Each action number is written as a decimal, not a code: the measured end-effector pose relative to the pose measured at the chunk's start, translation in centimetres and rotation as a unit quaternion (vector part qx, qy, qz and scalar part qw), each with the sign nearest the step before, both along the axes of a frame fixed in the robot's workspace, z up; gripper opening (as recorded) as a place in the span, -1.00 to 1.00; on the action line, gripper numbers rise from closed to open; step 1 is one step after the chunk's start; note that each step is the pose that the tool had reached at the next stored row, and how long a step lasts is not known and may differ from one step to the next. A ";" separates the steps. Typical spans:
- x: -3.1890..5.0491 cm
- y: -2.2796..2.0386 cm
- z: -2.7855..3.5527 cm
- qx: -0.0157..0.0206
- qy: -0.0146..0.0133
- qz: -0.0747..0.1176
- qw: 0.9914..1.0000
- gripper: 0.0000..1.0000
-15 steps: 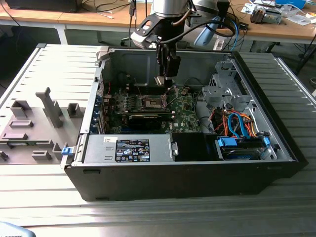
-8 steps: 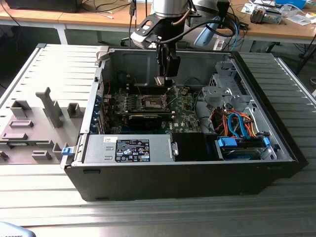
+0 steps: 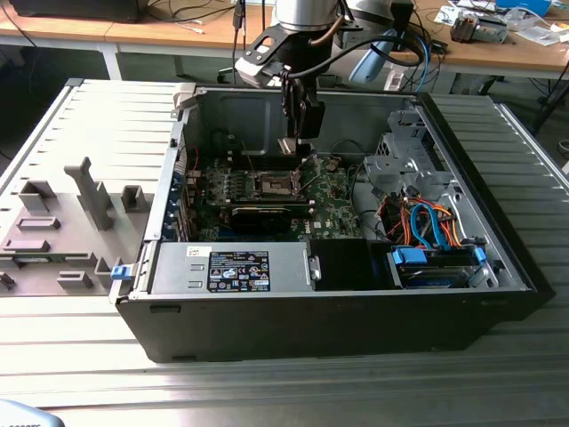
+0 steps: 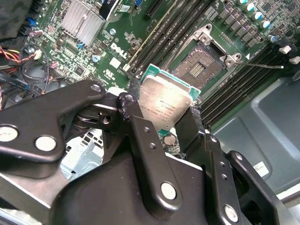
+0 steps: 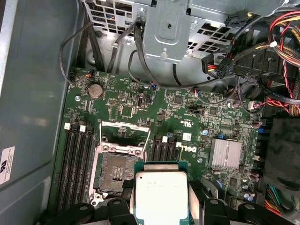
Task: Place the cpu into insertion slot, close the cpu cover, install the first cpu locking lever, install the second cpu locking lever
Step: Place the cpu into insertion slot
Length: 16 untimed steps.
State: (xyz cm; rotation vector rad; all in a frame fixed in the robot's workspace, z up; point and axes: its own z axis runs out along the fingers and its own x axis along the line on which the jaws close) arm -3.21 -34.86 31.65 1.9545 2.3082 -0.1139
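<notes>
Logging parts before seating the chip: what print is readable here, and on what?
cpu top: faint engraved lines, too small to read.
Circuit board: a white brand logo; other markings too small.
Blue-and-white label on the grey box: too small.
White sticker on the case wall: too small.

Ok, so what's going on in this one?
A robot arm is working inside an open computer case. Its hand grips the chip by its edges and holds it above the green circuit board, close to the socket. The socket is empty, so the chip is not seated yet.
</notes>
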 end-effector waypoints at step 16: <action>0.00 0.00 0.00 -0.006 0.000 -0.002 1.000 0.09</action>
